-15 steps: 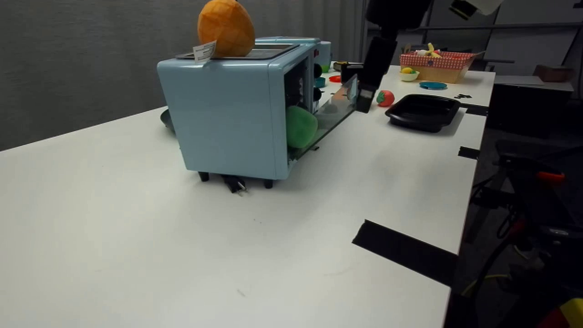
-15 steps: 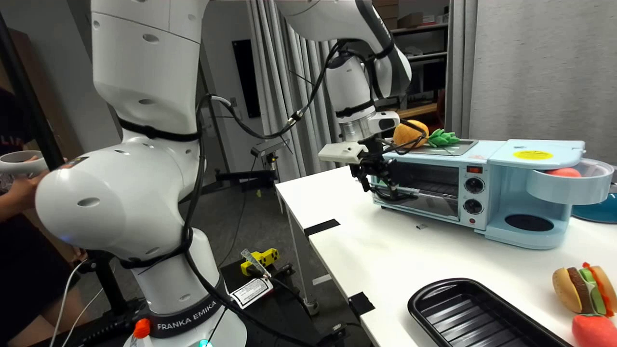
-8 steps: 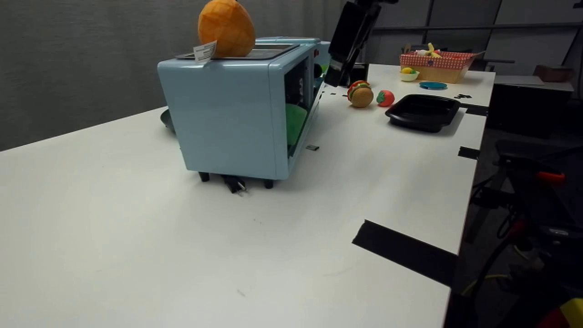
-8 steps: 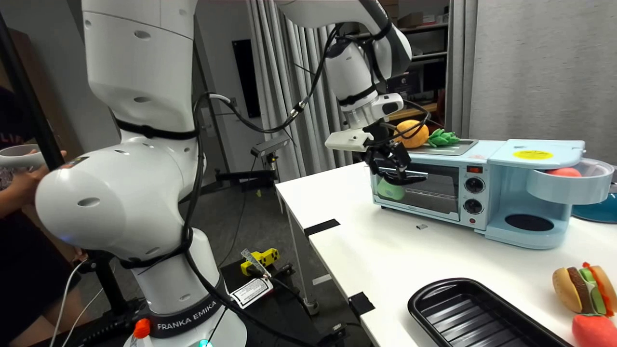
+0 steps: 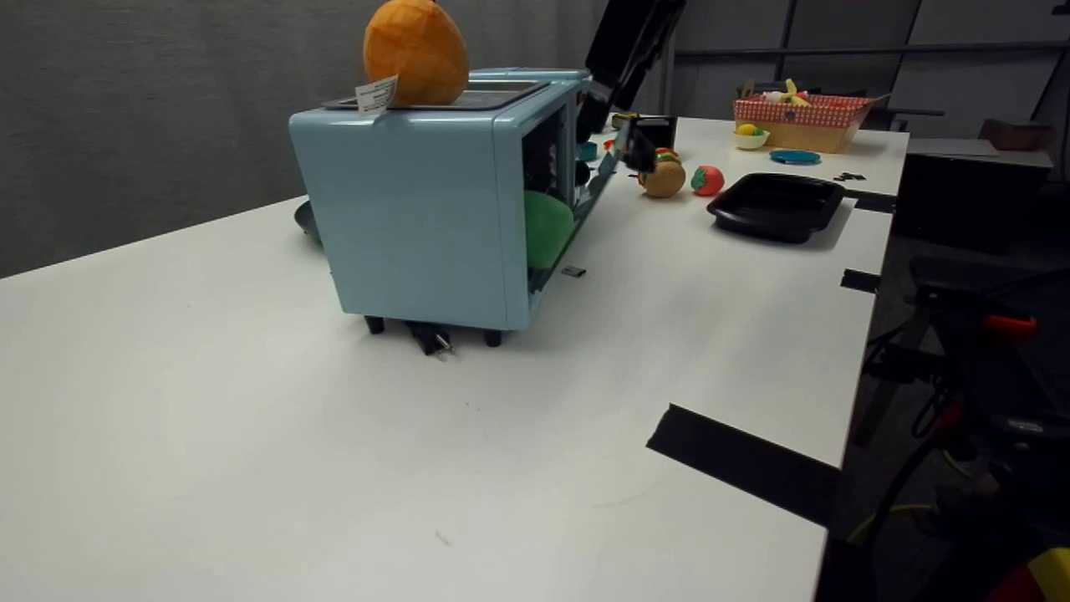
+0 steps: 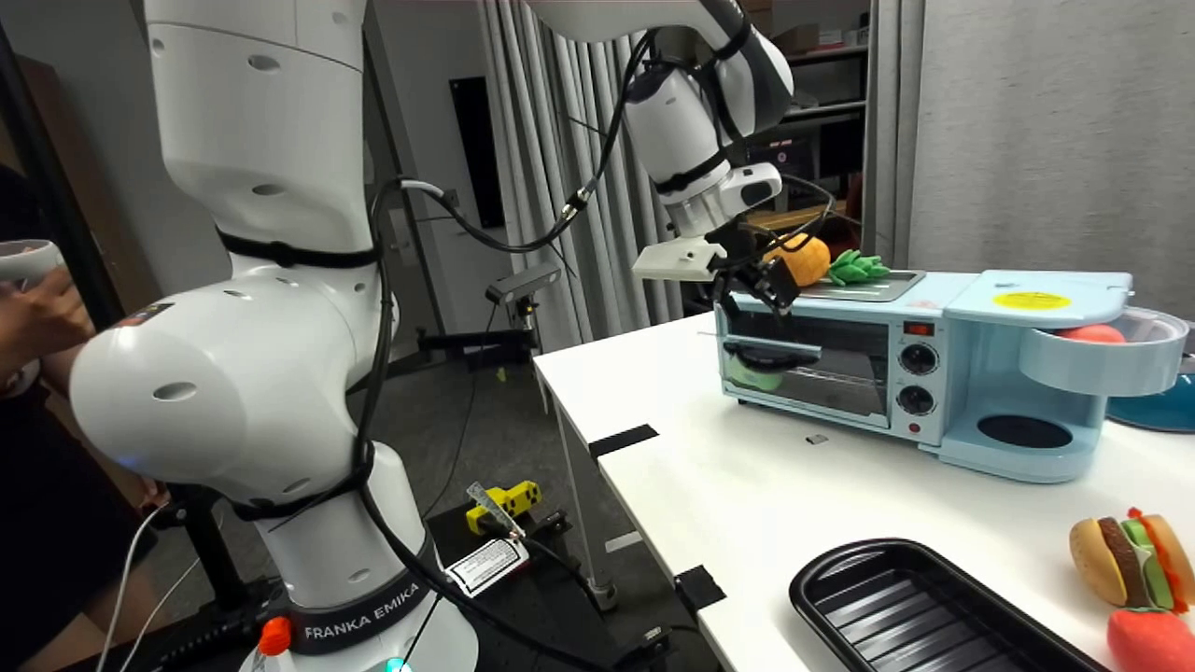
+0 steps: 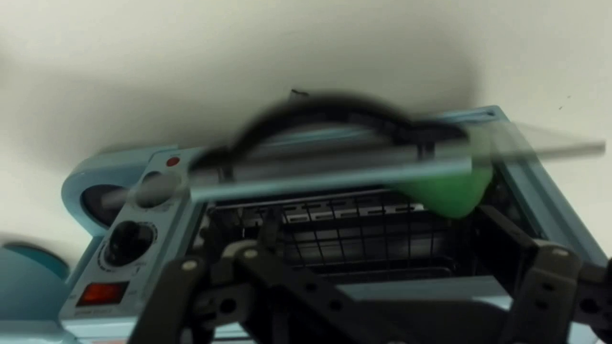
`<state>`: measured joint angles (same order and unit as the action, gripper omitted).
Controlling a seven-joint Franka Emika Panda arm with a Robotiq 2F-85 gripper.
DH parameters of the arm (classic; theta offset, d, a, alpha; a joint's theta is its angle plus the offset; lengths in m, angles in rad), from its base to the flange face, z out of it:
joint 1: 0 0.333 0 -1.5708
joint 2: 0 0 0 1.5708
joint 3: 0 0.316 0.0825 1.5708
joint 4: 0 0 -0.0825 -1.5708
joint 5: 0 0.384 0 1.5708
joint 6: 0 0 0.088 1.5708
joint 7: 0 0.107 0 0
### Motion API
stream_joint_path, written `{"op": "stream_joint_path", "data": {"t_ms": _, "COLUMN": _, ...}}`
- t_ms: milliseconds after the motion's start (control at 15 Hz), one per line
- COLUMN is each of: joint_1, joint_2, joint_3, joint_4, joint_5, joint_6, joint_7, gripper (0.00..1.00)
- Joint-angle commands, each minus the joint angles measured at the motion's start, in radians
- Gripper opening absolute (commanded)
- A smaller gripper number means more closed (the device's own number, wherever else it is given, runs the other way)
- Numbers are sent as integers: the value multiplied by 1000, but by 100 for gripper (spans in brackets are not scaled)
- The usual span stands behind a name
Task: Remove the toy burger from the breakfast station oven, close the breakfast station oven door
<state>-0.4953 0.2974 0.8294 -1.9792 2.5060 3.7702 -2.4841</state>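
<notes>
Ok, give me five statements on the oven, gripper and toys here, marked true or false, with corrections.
The toy burger lies on the table, outside the breakfast station oven. True.
The oven door is fully shut. False: the oven door stands partly open.
The gripper holds the toy burger. False: the gripper is open and empty.
A green toy sits at the oven's opening, at the end away from the knobs. True.
The orange toy sits in the black pan. False: the orange toy sits atop the oven.

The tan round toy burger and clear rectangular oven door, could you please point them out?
Toy burger (image 6: 1131, 562): in an exterior view, on its layered filling.
Oven door (image 7: 331, 180): in the wrist view, on its blue strip.
</notes>
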Motion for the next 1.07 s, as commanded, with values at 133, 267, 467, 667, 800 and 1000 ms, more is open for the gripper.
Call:
{"op": "stream_joint_path", "data": {"t_ms": 133, "joint_1": -24, "joint_2": -107, "joint_3": 9, "joint_4": 18, "joint_5": 7, "joint_6": -22, "joint_7": 10, "gripper": 100}}
{"op": "stream_joint_path", "data": {"t_ms": 267, "joint_1": -24, "joint_2": -127, "joint_3": 9, "joint_4": 23, "joint_5": 7, "joint_6": -21, "joint_7": 9, "gripper": 100}}
{"op": "stream_joint_path", "data": {"t_ms": 467, "joint_1": -24, "joint_2": -155, "joint_3": 12, "joint_4": 24, "joint_5": 7, "joint_6": -22, "joint_7": 10, "gripper": 100}}
{"op": "stream_joint_path", "data": {"t_ms": 667, "joint_1": -24, "joint_2": -174, "joint_3": 16, "joint_4": 22, "joint_5": 6, "joint_6": -20, "joint_7": 13, "gripper": 100}}
{"op": "stream_joint_path", "data": {"t_ms": 800, "joint_1": -26, "joint_2": -187, "joint_3": 23, "joint_4": 19, "joint_5": 6, "joint_6": -19, "joint_7": 16, "gripper": 100}}
{"op": "stream_joint_path", "data": {"t_ms": 1000, "joint_1": -28, "joint_2": -202, "joint_3": 36, "joint_4": 15, "joint_5": 6, "joint_6": -14, "joint_7": 22, "gripper": 100}}
